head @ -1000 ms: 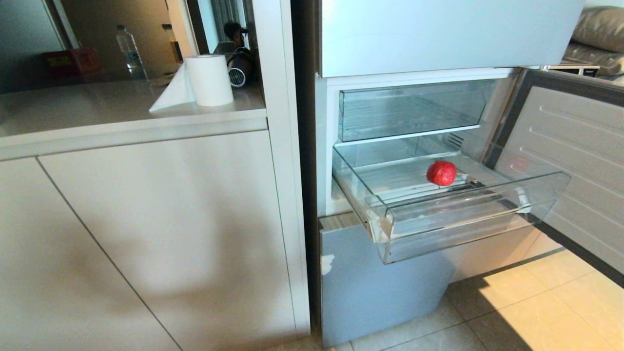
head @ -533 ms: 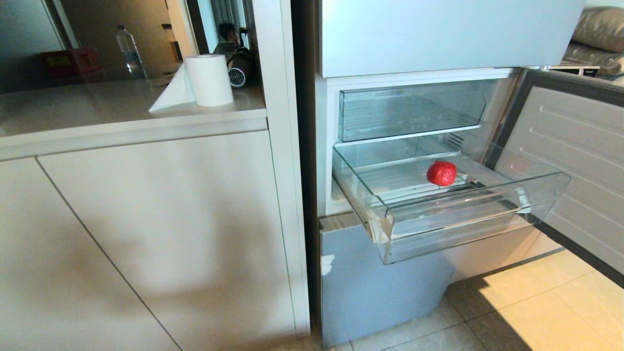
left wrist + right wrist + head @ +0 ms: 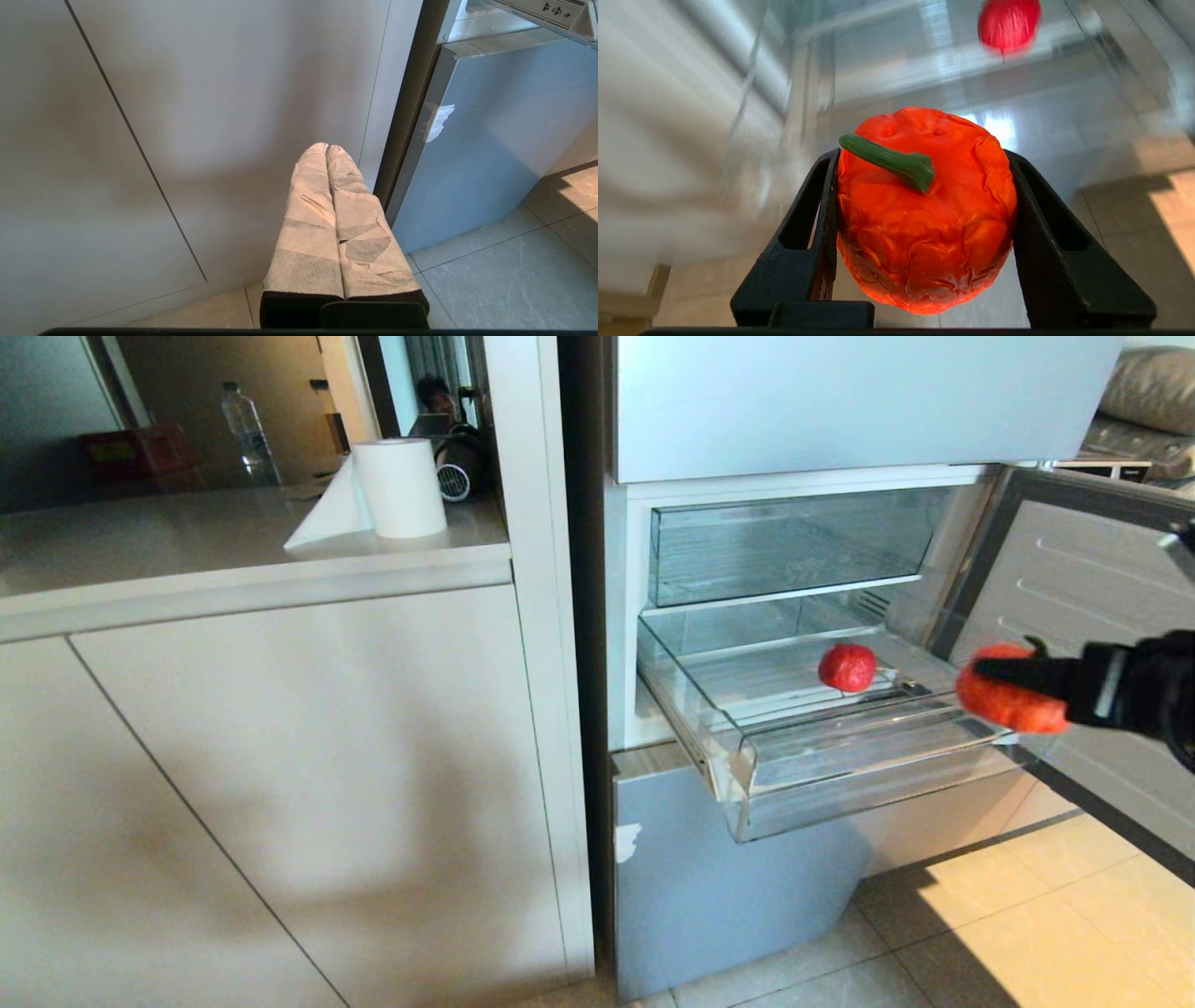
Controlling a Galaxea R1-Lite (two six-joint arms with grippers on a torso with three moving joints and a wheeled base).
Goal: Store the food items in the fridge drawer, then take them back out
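Note:
The clear fridge drawer [image 3: 840,784] stands pulled out of the open fridge. A glossy red food item [image 3: 847,667] lies on its ribbed floor, and it shows too in the right wrist view [image 3: 1008,23]. My right gripper [image 3: 999,683] reaches in from the right, just over the drawer's right front corner. It is shut on the orange-red food item [image 3: 1018,709] with a green stem [image 3: 896,163]; the black fingers [image 3: 822,210] press both its sides. My left gripper [image 3: 327,147] hangs low before the cabinet front, its taped fingers pressed together with nothing between them.
A shallower clear drawer [image 3: 784,546] sits closed above. The open fridge door [image 3: 1092,588] stands close on the right, behind my right arm. A counter [image 3: 233,579] on the left holds a paper roll [image 3: 401,490] and a bottle [image 3: 247,429]. Tiled floor [image 3: 1027,915] lies below.
My right arm has come into the head view from the right, carrying the orange-red food item up to the drawer's right front corner. The red item and the drawer have not moved.

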